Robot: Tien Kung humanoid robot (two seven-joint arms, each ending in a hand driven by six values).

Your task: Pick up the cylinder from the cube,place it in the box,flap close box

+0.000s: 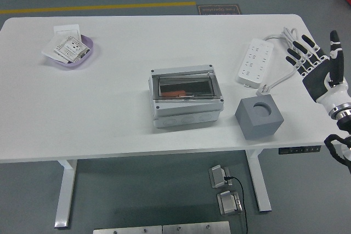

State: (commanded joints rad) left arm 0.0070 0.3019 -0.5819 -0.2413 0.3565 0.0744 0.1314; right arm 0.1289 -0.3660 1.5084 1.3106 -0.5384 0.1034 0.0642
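The grey box stands mid-table with its clear flap lid down. Through the lid an orange-red object shows inside. The grey cube sits to the box's right near the front edge; its round top socket is empty. My right hand is at the table's right edge, fingers spread, holding nothing, well right of the cube. The left arm does not show.
A white power strip with its cable lies at the right rear, just left of my right hand. A purple bowl with paper packets sits at the far left rear.
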